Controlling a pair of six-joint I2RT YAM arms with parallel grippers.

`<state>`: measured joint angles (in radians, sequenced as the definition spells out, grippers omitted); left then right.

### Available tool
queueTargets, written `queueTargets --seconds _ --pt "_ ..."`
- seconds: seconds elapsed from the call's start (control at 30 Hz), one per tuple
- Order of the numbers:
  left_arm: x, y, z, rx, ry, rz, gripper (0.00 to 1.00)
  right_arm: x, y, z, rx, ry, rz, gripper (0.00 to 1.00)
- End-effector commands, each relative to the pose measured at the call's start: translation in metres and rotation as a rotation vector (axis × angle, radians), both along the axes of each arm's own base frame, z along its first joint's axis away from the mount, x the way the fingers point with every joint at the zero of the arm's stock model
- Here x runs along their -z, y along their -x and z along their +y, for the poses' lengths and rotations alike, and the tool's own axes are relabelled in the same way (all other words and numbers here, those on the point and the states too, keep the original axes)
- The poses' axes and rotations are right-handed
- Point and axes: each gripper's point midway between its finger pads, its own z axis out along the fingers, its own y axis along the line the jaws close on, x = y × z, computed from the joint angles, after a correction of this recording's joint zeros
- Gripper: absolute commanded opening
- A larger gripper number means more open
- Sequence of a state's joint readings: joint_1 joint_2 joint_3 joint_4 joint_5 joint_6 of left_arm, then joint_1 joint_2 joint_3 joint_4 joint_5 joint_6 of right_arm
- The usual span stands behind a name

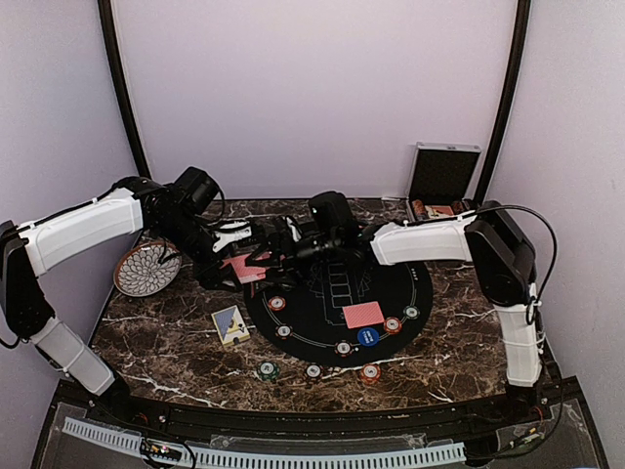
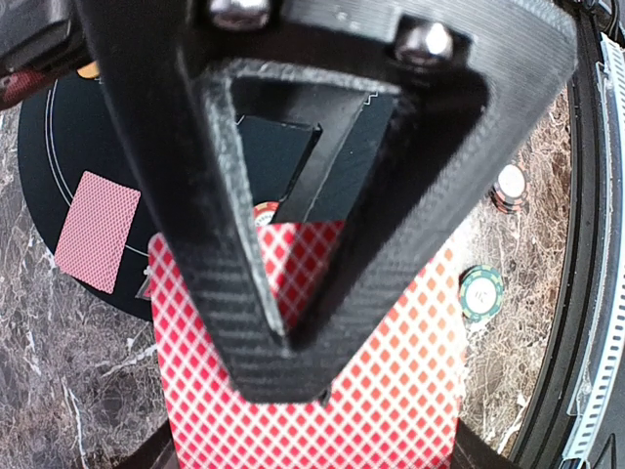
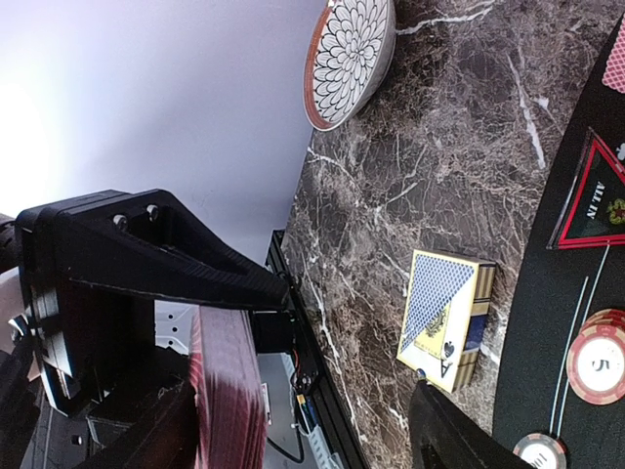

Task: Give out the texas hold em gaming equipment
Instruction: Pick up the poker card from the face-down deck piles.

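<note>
A triangle marker [image 3: 594,200] says "ALL IN". A chip [image 3: 598,363] shows a "5". The left tool [image 2: 289,379] reaches out over the desk [image 1: 166,342] and is clamped on the red-backed cards [image 2: 391,391]. The right tool [image 1: 280,248] faces it, jaws apart.
</note>
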<state>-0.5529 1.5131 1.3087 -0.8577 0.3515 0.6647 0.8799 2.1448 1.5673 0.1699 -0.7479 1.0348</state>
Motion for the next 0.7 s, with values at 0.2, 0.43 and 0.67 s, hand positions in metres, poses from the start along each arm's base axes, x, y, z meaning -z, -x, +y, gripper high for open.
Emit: queueTargets --seconds 0.2,0.43,0.67 --pt "-0.011 0.001 -0.002 0.01 0.031 -0.018 0.0 -0.03 0.002 -0.013 0.004 -0.005 -0.038 0.63" --pt "-0.009 0.003 -0.001 0.009 0.027 -0.017 0.0 -0.052 0.004 -0.018 0.003 -0.022 -0.069 0.55" --pt "-0.009 0.003 0.0 0.008 0.025 -0.02 0.0 -0.06 0.006 -0.02 0.0 -0.037 -0.068 0.46"
